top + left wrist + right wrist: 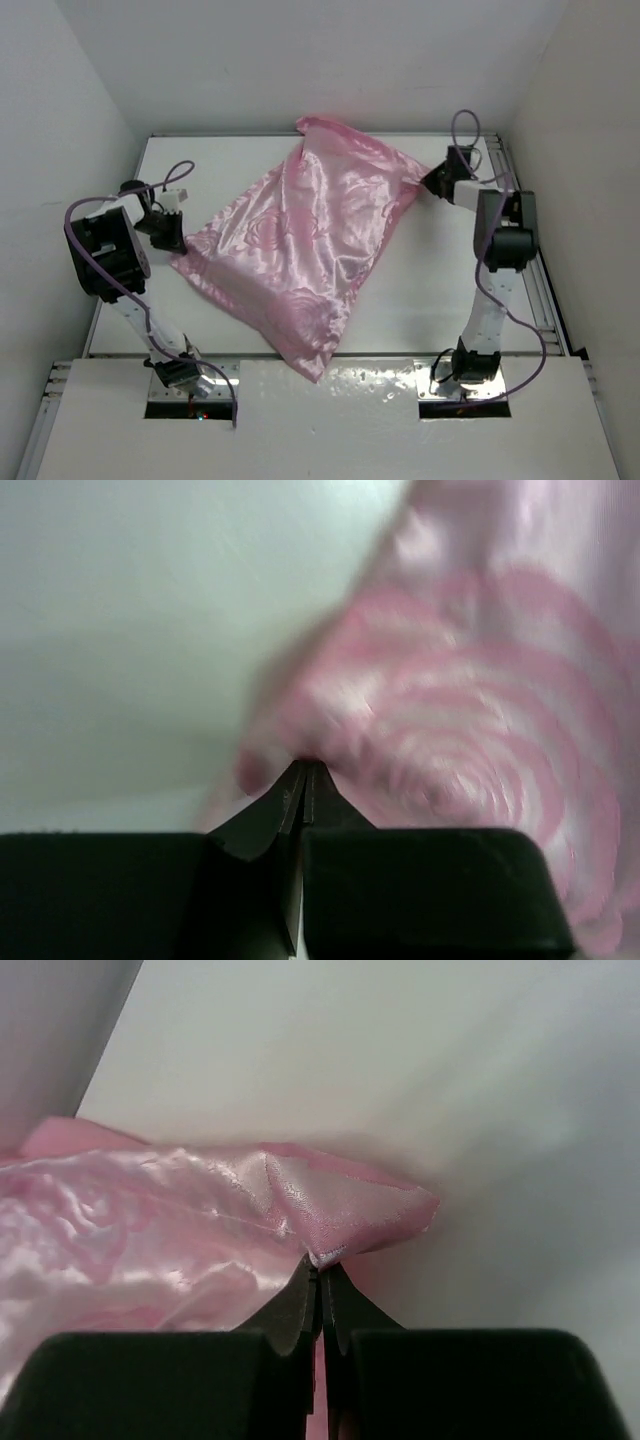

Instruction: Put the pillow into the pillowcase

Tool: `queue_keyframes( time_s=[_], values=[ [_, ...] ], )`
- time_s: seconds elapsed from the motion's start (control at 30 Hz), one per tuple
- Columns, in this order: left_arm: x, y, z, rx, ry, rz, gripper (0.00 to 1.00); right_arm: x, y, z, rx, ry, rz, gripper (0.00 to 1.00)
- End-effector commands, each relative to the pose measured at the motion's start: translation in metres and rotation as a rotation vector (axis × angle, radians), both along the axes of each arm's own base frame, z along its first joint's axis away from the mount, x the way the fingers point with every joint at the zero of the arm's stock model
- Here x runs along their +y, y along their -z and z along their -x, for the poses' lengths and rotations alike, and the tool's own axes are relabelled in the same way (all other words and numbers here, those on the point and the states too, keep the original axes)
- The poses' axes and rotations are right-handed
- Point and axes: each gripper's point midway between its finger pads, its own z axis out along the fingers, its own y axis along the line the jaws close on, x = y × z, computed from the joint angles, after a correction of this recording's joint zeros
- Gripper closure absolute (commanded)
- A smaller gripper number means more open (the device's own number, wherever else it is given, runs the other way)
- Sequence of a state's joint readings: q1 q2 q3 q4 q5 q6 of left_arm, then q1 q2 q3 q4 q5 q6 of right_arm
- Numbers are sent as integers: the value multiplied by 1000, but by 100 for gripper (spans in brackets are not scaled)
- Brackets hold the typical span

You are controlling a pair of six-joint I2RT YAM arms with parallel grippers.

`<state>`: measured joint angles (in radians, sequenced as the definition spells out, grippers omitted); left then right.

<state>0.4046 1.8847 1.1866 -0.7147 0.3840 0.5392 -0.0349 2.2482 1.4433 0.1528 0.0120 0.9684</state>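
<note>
1. While both tools sit at opposite edges of the pillowcase (300, 250), treat this moment as a grip check. The case lies slantwise across the middle of the bench (440, 300), with one corner up by the far wall and another down between the arm bases.
2. On the far right corner of the case, the right tool (322, 1265) has its jaws closed on a fold of pink satin, and cloth is visibly pinched at the very tips. The bite looks shallow and satin is slippery, so any pull should be gentle and run along the cloth, with no jerk.
3. At the case's left edge, the left tool (305, 770) is closed too, its tips meeting right against the fabric. That wrist view is blurred, and I cannot tell whether any cloth is actually caught.
4. A slight tug would settle it. If the edge does not follow, the sound move is to open up and bite deeper past the hem.
5. Nothing cream-white of the pillow shows in any view. The case looks flat along its whole length, so I judge the pillow is not yet inside, though the opening cannot be made out.
6. If so, the pillow still has to go in. Draw the two ends apart evenly, just enough to smooth the satin, with both pulls balanced so neither pinch slips off.
</note>
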Motion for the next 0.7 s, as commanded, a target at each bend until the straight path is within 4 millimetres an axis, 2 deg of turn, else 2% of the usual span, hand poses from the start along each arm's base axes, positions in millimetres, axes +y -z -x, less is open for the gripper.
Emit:
queue_keyframes(
  time_s=[0.0, 0.03, 0.07, 0.1, 0.13, 0.17, 0.2, 0.23, 0.27, 0.3, 0.33, 0.37, 0.4, 0.43, 0.5, 0.53, 0.57, 0.6, 0.63, 0.67],
  values=[
    [29, -23, -62, -163, -73, -106, 100, -70, -102, 15, -217, 138, 56, 100],
    [34, -23, -76, -187, -94, -136, 100, -75, -115, 40, -228, 144, 62, 100],
    [41, -38, -97, -229, -97, -199, 100, -88, -120, 53, -234, 165, 68, 100],
    [45, -35, -107, -233, -92, -233, 100, -92, -124, 63, -234, 164, 74, 100],
    [44, -40, -119, -250, -86, -260, 100, -92, -109, 83, -190, 160, 62, 100],
    [41, -43, -130, -262, -71, -298, 100, -100, -125, 96, -205, 175, 69, 100],
    [45, -51, -152, -298, -61, -326, 100, -101, -113, 112, -164, 178, 72, 100],
    [42, -57, -164, -321, -51, -337, 100, -102, -104, 126, -119, 185, 68, 100],
    [38, -61, -176, -337, -44, -364, 100, -104, -112, 135, -128, 191, 74, 100],
    [41, -71, -196, -365, -50, -375, 100, -103, -97, 150, -83, 198, 68, 100],
    [36, -76, -205, -368, -34, -369, 100, -103, -89, 162, -41, 209, 57, 100],
    [22, -86, -213, -356, 32, -323, 100, -105, -85, 175, -20, 223, 50, 100],
    [13, -90, -215, -350, 73, -293, 100, -107, -81, 182, 2, 237, 54, 100],
    [-5, -93, -213, -340, 128, -244, 100, -113, -73, 194, 50, 264, 59, 100],
    [-14, -105, -197, -326, 208, -242, 81, -130, -60, 207, 128, 329, 111, 69],
    [-22, -87, -177, -271, 245, -217, 62, -136, -53, 216, 176, 349, 121, 42],
    [-25, -101, -166, -294, 288, -236, 52, -138, -50, 216, 194, 345, 120, 19],
    [-29, -84, -140, -232, 320, -221, 46, -139, -42, 216, 247, 321, 125, 15],
    [-31, -83, -126, -212, 340, -216, 32, -137, -41, 214, 269, 285, 133, 13],
    [-33, -94, -110, -219, 377, -220, 30, -133, -40, 212, 297, 226, 158, 10]
  ],
)
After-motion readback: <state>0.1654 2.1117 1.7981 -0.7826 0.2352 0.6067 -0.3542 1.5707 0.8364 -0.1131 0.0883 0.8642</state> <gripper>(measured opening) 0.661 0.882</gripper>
